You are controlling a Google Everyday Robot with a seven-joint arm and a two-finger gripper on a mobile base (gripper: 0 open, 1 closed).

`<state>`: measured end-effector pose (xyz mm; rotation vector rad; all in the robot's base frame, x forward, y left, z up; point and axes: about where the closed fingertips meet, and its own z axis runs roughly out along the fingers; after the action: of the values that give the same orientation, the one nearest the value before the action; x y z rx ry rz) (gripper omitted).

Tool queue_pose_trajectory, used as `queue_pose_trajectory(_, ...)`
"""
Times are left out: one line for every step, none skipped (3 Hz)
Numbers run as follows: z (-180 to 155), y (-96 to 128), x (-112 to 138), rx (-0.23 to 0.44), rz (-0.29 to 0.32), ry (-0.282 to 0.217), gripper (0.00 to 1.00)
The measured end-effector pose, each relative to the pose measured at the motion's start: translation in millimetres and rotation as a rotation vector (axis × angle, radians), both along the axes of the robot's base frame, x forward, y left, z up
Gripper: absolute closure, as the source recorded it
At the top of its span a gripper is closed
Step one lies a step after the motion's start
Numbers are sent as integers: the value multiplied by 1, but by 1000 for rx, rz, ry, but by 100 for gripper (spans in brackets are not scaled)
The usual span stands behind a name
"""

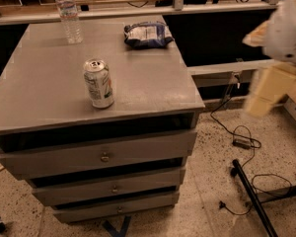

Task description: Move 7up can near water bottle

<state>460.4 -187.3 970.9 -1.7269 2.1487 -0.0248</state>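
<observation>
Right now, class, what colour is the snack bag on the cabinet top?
Blue and white snack bag, camera view; the hand hovers right of the cabinet.

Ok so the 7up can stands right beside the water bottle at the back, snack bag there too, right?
Not quite: the camera view shows the 7up can standing near the front of the cabinet top, well apart from the water bottle at the back left. The snack bag is at the back. The gripper is off to the right, beyond the cabinet top.
</observation>
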Motion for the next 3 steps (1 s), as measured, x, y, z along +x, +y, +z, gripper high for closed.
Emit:
queue_pose_trajectory(-18,56,46,109,97,-2,0)
queue_pose_trajectory(-32,140,107,233,220,14,0)
queue_pose_trajectory(-32,142,108,235,227,28,0)
